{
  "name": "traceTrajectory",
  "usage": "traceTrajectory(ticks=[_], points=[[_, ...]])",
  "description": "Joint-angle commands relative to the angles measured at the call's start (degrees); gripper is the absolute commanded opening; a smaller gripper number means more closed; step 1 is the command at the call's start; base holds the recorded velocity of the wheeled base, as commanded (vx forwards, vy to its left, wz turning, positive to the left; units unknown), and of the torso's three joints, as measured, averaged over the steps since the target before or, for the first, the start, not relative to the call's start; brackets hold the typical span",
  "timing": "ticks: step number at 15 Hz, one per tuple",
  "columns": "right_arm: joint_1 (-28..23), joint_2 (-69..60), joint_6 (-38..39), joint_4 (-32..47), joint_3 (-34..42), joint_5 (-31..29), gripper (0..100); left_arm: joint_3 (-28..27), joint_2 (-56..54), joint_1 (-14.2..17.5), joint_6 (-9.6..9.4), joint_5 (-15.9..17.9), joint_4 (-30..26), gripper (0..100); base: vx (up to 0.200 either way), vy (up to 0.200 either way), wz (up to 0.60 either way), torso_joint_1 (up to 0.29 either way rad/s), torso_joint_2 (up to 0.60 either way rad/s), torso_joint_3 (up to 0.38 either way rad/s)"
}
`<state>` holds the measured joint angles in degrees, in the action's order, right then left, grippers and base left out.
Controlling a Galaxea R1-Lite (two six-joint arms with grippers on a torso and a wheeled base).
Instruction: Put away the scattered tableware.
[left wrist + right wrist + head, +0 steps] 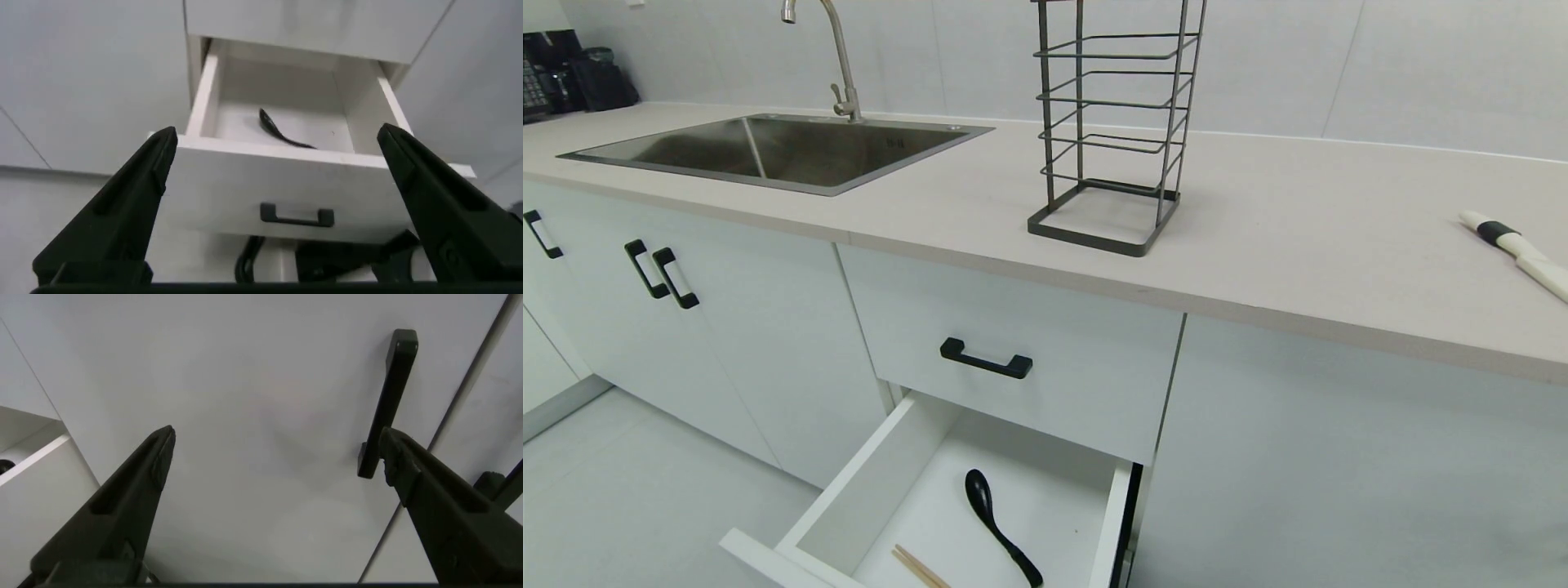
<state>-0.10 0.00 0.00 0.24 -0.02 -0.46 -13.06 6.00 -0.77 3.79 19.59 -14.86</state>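
Note:
The lower white drawer (pixel 800 535) stands pulled out under the counter. Inside it lie a black spoon (pixel 996 527) and wooden chopsticks (pixel 919 567). A white knife with a black band (pixel 1515 249) lies on the counter at the far right. My left gripper (pixel 278 163) is open and faces the drawer front, where the drawer (pixel 327 175), its black handle (pixel 297 216) and the spoon (pixel 278 131) show. My right gripper (pixel 278 453) is open before a white cabinet door with a black handle (pixel 388 400), holding nothing.
A black wire rack (pixel 1115 131) stands on the beige countertop (pixel 1298 237). A steel sink (pixel 776 151) with a faucet (pixel 837 57) is at the left. The closed upper drawer has a black handle (pixel 986 359). Cabinet doors with black handles (pixel 662 273) line the left.

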Motion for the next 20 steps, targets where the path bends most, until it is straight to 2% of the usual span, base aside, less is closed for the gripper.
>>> traceTrajectory(ticks=[1,3,5,9,12,13,15,18,20], points=[[0.01,0.09,0.00,0.02,0.02,0.02,100,-2.32,11.49,-0.55,1.13,3.79,-2.28,100,0.000,0.000,0.00,0.000,0.00,0.000],[0.01,0.09,0.00,0.02,0.02,0.02,100,-1.71,18.44,-2.66,1.04,4.05,-2.19,100,0.000,0.000,0.00,0.000,0.00,0.000],[0.01,0.09,0.00,0.02,0.02,0.02,100,-0.39,24.41,-6.26,0.87,3.70,-1.84,100,0.000,0.000,0.00,0.000,0.00,0.000],[0.01,0.09,0.00,0.02,0.02,0.02,100,-0.13,31.44,-6.44,0.60,3.70,-1.84,100,0.000,0.000,0.00,0.000,0.00,0.000],[0.01,0.09,0.00,0.02,0.02,0.02,100,1.10,43.31,-6.61,-8.80,0.89,-0.87,100,0.000,0.000,0.00,0.000,0.00,0.000],[0.01,0.18,0.00,0.02,0.02,0.02,100,1.72,45.24,-6.61,-10.38,0.45,0.36,100,0.000,0.000,0.00,0.000,0.00,0.000],[0.01,0.09,0.00,0.02,0.02,0.02,100,2.77,49.29,-6.61,-11.35,-0.17,3.79,100,0.000,0.000,0.00,0.000,0.00,0.000],[0.01,0.09,0.00,0.02,0.02,0.02,100,3.04,58.16,-6.79,-11.44,-3.33,8.44,100,0.000,0.000,0.00,0.000,0.00,0.000],[0.01,0.09,0.00,0.02,0.02,0.02,100,3.04,63.96,-6.88,-11.35,-3.77,13.54,100,0.000,0.000,0.00,0.000,0.00,0.000]])
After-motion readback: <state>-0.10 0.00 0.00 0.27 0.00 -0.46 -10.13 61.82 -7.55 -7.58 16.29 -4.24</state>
